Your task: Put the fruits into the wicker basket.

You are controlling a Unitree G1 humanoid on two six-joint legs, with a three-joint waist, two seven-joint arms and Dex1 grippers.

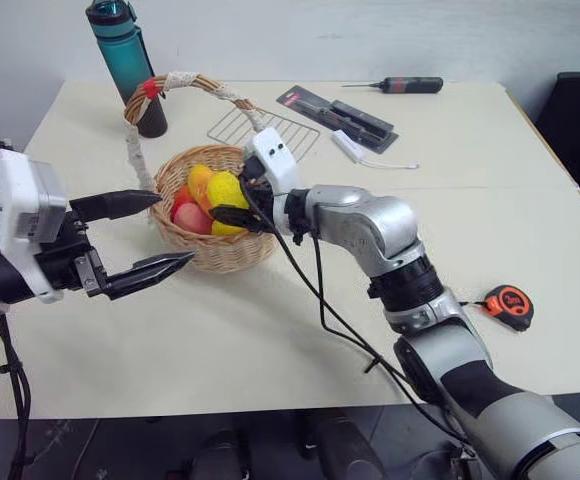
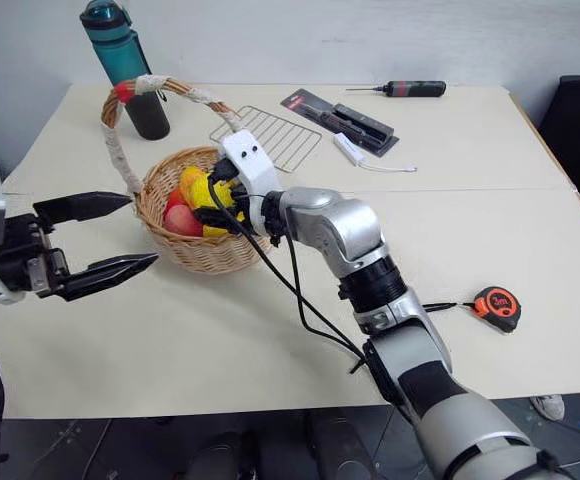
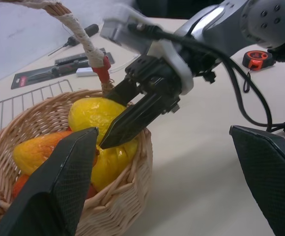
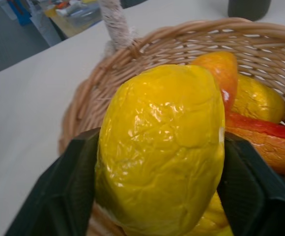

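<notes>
Closest to me is the left gripper point(image 1: 135, 238), jaws spread wide with nothing between them, hanging just beside the basket point(image 1: 220, 255) on its outer wall. I see the right gripper point(image 3: 132, 109) reaching over the rim, and between its jaws sits a yellow fruit point(image 4: 162, 147), wide and lumpy, its long axis running roughly along the fingers. Both pads lie against its flanks, so I read the jaws as set on the fruit at a wide span; whether they are loosening I cannot tell. Beyond the jaws, deeper in the bowl, lie the other fruits: an orange mango point(image 4: 221, 73), another yellow piece point(image 4: 258, 98) and a red one point(image 1: 192, 218). What matters to me now is that the held fruit hangs above the pile, inside the rim, so letting go should drop it straight in. The handle point(image 1: 185, 85) arches past the jaws on the far side, so I would back the right arm out low and toward myself. The left arm is nearer the basket wall but has no job here.
</notes>
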